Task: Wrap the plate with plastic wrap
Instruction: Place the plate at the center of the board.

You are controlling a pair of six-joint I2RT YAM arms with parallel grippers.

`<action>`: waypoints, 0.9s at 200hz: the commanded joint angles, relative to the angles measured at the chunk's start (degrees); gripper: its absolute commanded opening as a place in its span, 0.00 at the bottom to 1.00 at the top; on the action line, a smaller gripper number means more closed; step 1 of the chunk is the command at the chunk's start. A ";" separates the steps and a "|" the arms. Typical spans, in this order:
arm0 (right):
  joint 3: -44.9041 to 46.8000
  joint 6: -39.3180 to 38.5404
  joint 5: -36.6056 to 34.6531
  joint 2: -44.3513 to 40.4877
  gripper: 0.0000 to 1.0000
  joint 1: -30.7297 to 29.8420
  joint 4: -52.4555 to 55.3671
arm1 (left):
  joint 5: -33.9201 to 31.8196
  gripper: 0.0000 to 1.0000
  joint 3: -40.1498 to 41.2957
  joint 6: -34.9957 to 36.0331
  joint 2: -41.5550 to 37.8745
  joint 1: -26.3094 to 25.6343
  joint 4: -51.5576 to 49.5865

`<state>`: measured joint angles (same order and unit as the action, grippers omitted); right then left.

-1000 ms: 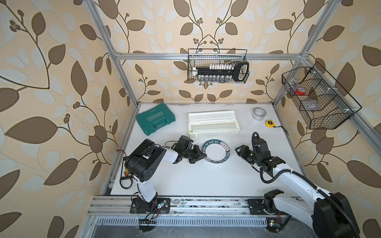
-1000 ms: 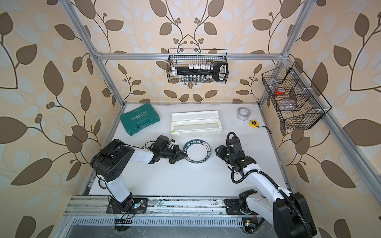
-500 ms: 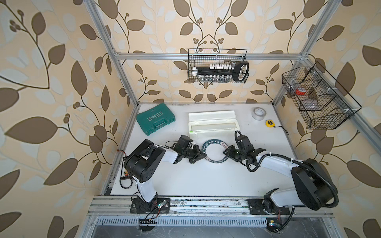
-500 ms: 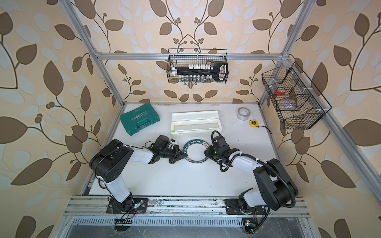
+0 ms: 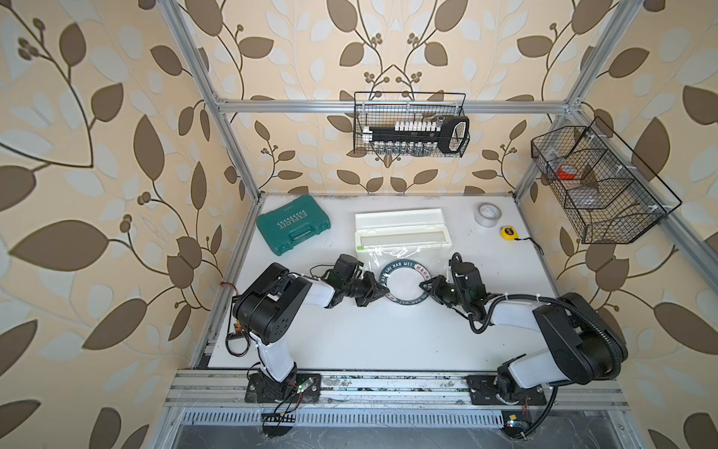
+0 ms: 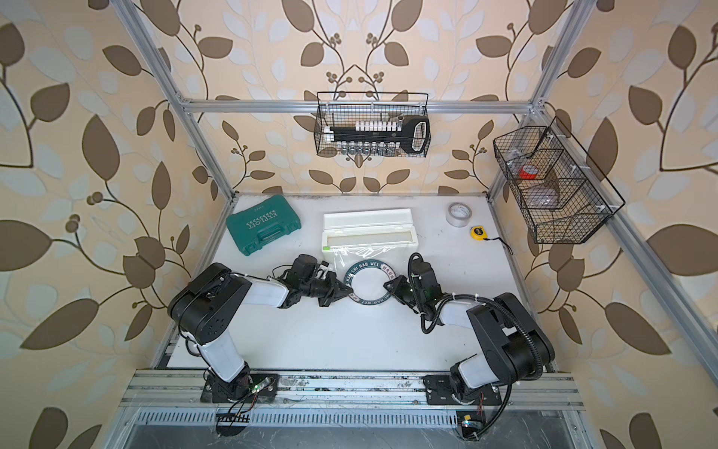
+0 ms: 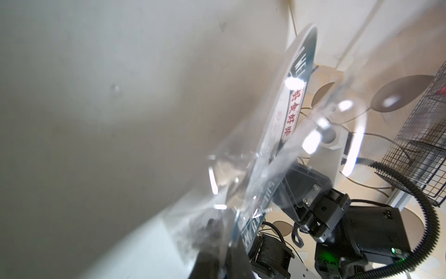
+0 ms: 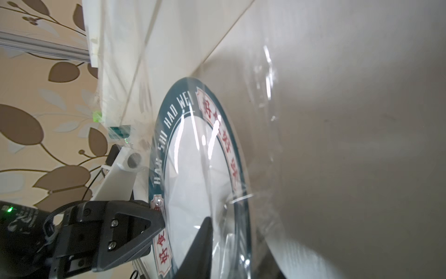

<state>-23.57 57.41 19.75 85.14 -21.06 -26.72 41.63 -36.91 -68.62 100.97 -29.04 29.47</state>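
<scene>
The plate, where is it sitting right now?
In both top views the plate lies mid-table, just on the robot's side of the white dispenser box, between the left gripper and the right gripper.

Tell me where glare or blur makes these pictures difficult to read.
Left wrist view: the plastic wrap is smeared by blur, with glare blobs beside the plate. Right wrist view: bright streaks cross the plate, but its lettering is legible. In both top views: sharp, evenly lit; the plastic wrap is only faint glints near the dispenser box.
</scene>
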 commanded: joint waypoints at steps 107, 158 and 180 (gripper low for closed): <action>-2.52 3.15 3.00 -7.53 0.00 0.86 -2.76 | -6.11 0.00 -4.00 6.27 -15.24 -0.76 -15.79; -10.53 1.80 1.35 -10.27 0.00 2.02 2.97 | -10.36 0.00 -16.10 14.05 -21.37 -0.76 -30.95; -12.66 0.51 1.34 -10.62 0.00 1.99 4.73 | -10.78 0.00 -17.88 15.51 -21.84 -0.76 -32.81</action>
<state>-32.93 63.18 22.74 76.01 -18.83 -23.88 31.05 -51.03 -60.73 82.70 -28.77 0.89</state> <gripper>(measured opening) 0.075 0.067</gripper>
